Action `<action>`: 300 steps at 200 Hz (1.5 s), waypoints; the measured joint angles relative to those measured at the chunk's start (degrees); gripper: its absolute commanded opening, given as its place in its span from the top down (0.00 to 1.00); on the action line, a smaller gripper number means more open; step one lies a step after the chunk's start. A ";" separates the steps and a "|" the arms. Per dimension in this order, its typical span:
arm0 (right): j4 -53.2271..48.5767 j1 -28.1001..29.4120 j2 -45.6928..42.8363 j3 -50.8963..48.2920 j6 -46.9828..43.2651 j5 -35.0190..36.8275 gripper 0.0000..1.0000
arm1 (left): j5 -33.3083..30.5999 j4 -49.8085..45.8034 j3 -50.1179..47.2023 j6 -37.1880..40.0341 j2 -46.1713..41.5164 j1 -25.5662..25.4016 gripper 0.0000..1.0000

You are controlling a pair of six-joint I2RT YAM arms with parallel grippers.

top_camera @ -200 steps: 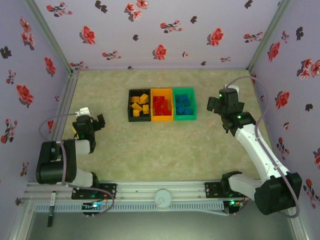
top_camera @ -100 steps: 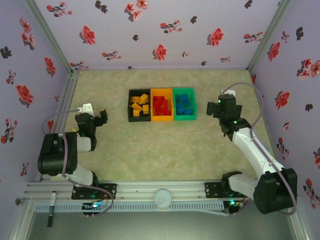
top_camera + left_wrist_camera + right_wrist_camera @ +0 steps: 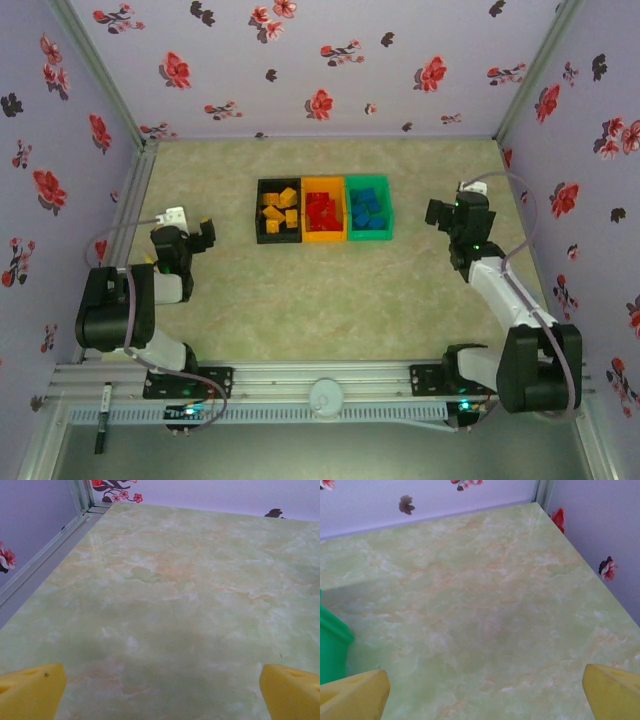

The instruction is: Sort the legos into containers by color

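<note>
**Setting.** Enclosure with lilac walls printed with red and black flowers. The floor is a pale green marbled desk [image 3: 330, 290].

**Containers.** Three joined bins stand in a row mid-desk, nearer the far edge.
- The black bin [image 3: 260, 210] holds the orange-yellow legos [image 3: 279, 212].
- The orange bin [image 3: 324, 238] holds the red legos [image 3: 322, 211].
- The green bin [image 3: 388, 210] holds the blue legos [image 3: 367, 212].
- No loose brick is apparent on the bare desk, so the sort looks complete or nearly so.

**Hazards (judged).**
- The right gripper [image 3: 437, 212] sits near the green bin, whose corner [image 3: 332, 645] shows at the left of the right wrist view. A leftward sweep could strike the wall and shove the whole joined row.
- The bins are well filled. A jolt, or wide jaws dipped in needlessly, could tip bricks out or into a neighbouring colour.
- The left gripper [image 3: 203, 235] is well apart from the black bin, so the risk there is lower.

**Left arm.** Folded back on itself along the left edge of the desk, with the wrist turned toward the bins. The gripper [image 3: 160, 690] is spread wide with nothing between its yellow fingertips [image 3: 30, 690].

**Right arm.** Extended from its base along the right edge, with the wrist bent toward the green bin. The gripper [image 3: 485, 690] is spread wide and empty.
</note>
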 measured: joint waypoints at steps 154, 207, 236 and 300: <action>37.00 -3.89 19.02 -14.40 -0.72 -8.50 0.00 | 0.00 0.00 0.00 0.00 0.00 -0.04 0.00; 42.51 -3.91 20.46 -14.84 -1.01 -10.21 0.00 | 0.00 0.00 0.00 0.00 0.00 -0.04 0.00; 43.41 -3.91 20.48 -14.84 -1.01 -10.23 0.00 | 0.00 0.00 0.00 0.00 0.00 -0.04 0.00; 43.78 -3.91 20.48 -14.86 -1.01 -10.23 0.00 | 0.00 0.00 0.00 0.00 0.00 -0.04 0.00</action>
